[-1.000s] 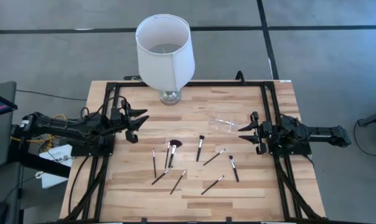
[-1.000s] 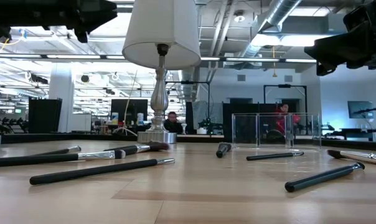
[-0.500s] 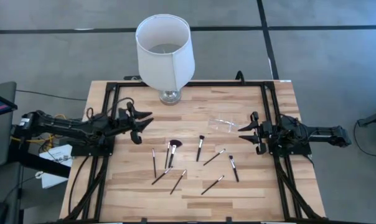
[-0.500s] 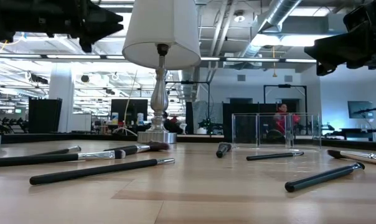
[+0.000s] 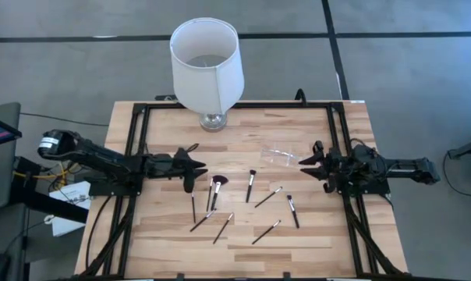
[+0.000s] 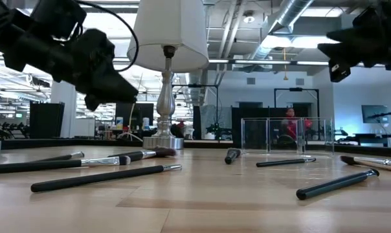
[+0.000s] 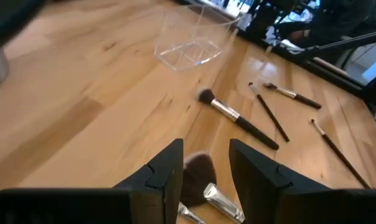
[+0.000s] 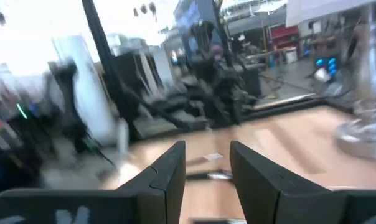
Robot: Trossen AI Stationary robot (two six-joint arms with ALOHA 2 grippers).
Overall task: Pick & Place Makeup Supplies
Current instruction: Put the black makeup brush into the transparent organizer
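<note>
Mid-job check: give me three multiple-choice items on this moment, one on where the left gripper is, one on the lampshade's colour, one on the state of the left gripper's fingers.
1. Where is the left gripper?
A. Above the fluffy-headed brush
B. Over the clear holder
C. At the table's left edge

2. What colour is the lampshade?
A. Black
B. White
C. Red

3. How are the left gripper's fingers?
A. Shut on a brush
B. Shut on nothing
C. Open, holding nothing

Answers: 1 A, as the high view puts it out over the table beside that brush and the left wrist view shows the fluffy head between its fingers, lower down. 2 B, as the high view and the low view both show a white shade. 3 C, as the left wrist view shows a gap between the fingers with the brush lying on the wood.
</note>
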